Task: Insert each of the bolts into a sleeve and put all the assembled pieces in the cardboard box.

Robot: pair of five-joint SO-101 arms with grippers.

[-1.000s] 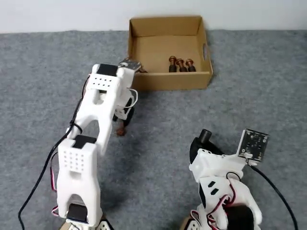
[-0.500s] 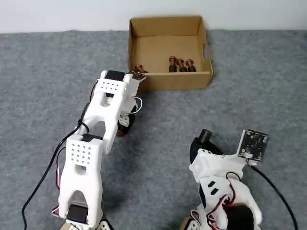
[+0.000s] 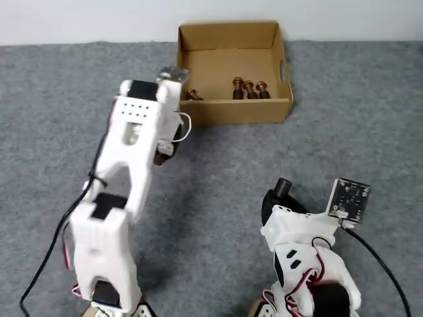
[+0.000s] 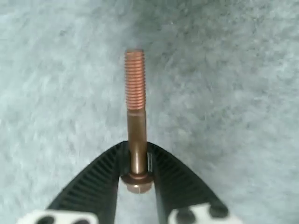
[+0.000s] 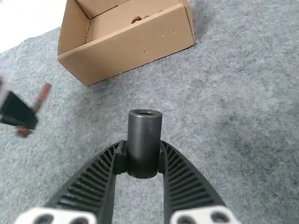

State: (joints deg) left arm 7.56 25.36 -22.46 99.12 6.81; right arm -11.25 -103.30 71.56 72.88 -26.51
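A copper bolt (image 4: 135, 107) with a threaded tip is clamped just above its head by my left gripper (image 4: 135, 151), which is shut on it over the grey carpet. In the high view that gripper (image 3: 163, 153) hangs in front of the cardboard box's (image 3: 231, 111) left front corner. My right gripper (image 5: 142, 149) is shut on a black sleeve (image 5: 144, 140), upright with its bore open; it stays near the front of the table (image 3: 283, 188). The right wrist view also shows the bolt (image 5: 43, 94) off to the side. Several copper assembled pieces (image 3: 249, 88) lie in the box.
Grey carpet (image 3: 344, 119) covers the table, with a white wall strip behind the box. A small circuit board (image 3: 349, 198) sticks out beside the right arm. The box has a handle slot (image 3: 281, 71) in its right wall.
The left arm rose, and the bolt in its gripper now sits higher above the table. The right arm has not moved.
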